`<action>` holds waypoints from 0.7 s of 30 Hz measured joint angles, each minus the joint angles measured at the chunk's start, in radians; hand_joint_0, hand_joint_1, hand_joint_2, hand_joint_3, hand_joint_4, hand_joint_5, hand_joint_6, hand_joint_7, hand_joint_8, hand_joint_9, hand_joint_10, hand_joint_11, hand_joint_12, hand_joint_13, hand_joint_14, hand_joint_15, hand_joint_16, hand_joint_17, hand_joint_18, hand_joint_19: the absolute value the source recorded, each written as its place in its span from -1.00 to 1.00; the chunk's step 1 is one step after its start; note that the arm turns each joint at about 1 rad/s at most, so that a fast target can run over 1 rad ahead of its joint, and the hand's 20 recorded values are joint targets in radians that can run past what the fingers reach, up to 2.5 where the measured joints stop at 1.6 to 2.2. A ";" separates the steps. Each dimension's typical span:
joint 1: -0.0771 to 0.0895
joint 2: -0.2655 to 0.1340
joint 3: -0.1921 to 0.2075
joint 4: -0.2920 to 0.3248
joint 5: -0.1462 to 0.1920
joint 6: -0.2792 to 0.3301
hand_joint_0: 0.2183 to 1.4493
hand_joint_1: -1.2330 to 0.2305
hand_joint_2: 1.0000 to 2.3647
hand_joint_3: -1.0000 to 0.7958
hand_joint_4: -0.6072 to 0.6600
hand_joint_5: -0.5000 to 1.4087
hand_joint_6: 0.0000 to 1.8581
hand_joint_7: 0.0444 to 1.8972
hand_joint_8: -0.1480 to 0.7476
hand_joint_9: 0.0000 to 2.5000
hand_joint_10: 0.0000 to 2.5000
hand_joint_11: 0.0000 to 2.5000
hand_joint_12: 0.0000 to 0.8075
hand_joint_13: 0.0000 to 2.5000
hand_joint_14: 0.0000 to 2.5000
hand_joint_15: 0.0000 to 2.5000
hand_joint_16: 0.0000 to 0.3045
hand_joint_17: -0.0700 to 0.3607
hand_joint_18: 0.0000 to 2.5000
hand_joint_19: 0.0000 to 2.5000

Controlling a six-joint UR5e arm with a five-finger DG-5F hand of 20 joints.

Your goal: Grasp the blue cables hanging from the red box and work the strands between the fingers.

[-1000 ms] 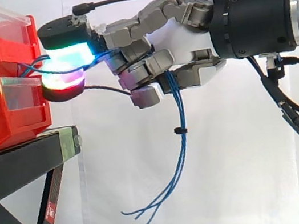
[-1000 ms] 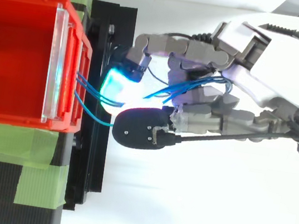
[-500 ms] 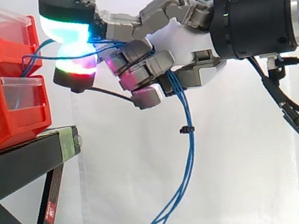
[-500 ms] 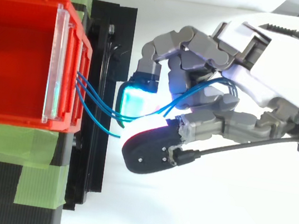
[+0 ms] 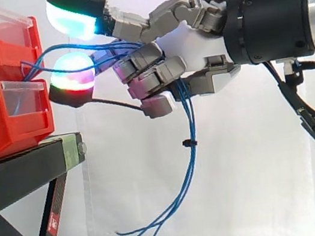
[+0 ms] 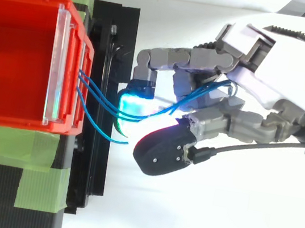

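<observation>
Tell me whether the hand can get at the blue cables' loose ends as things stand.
Probably not without letting go: the hand is curled round the blue cables higher up, and their loose ends hang well below it. Nothing stands in the way there, just open air beside the black stand.

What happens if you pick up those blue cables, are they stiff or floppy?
Probably floppy: the blue cables droop in curves below the hand. Likely light, being thin strands. They look smooth, so they might slip through its grip.
</observation>
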 measured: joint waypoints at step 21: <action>-0.005 0.000 0.004 0.006 0.040 0.034 -0.02 -0.20 -1.00 -0.93 0.31 -0.26 -0.20 0.29 0.17 -0.46 1.00 0.97 0.04 -0.20 1.00 0.06 -0.70 -0.20 0.10 0.02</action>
